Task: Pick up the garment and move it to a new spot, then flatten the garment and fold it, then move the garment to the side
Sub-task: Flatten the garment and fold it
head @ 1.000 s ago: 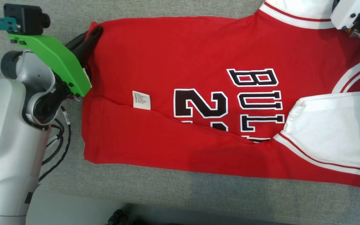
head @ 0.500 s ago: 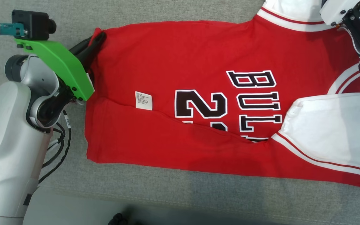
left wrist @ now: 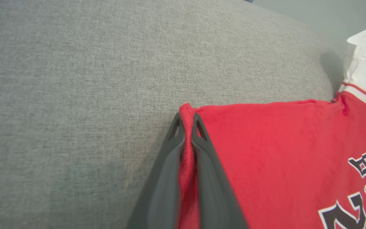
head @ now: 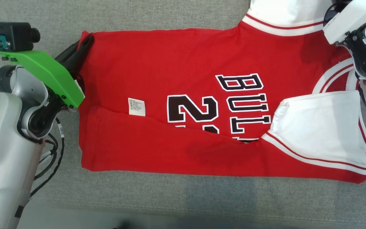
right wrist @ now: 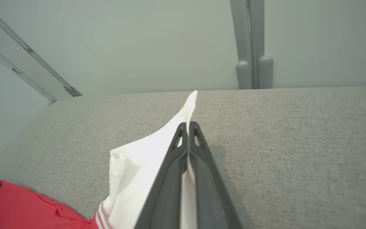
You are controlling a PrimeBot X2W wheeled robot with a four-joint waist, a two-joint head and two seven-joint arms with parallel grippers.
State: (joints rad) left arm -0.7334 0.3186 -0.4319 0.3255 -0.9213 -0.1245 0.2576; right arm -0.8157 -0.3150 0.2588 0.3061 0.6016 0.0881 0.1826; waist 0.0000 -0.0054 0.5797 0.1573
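The red garment (head: 170, 79) lies spread on the grey cushion, its near long edge folded over the black lettering (head: 243, 101) and number. A white panel (head: 319, 124) sits at its right end. My left gripper (head: 86, 41) is shut on the garment's far left corner; in the left wrist view red cloth (left wrist: 187, 165) is pinched between its fingers (left wrist: 170, 152). My right gripper (right wrist: 187, 127) is shut on the white shoulder cloth (right wrist: 138, 171) at the far right, with a white tip sticking out past the fingertips. In the head view those fingers are out of sight past the top edge.
The grey fabric surface (head: 170, 197) runs under everything, with its front edge near the bottom of the head view. A pale wall and a grey post (right wrist: 249, 41) stand behind its far edge. A small white label (head: 137, 106) lies on the red cloth.
The garment has slid left and slightly nearer in view, and the right gripper has shut. Its right end has come into view. Its lie is unchanged.
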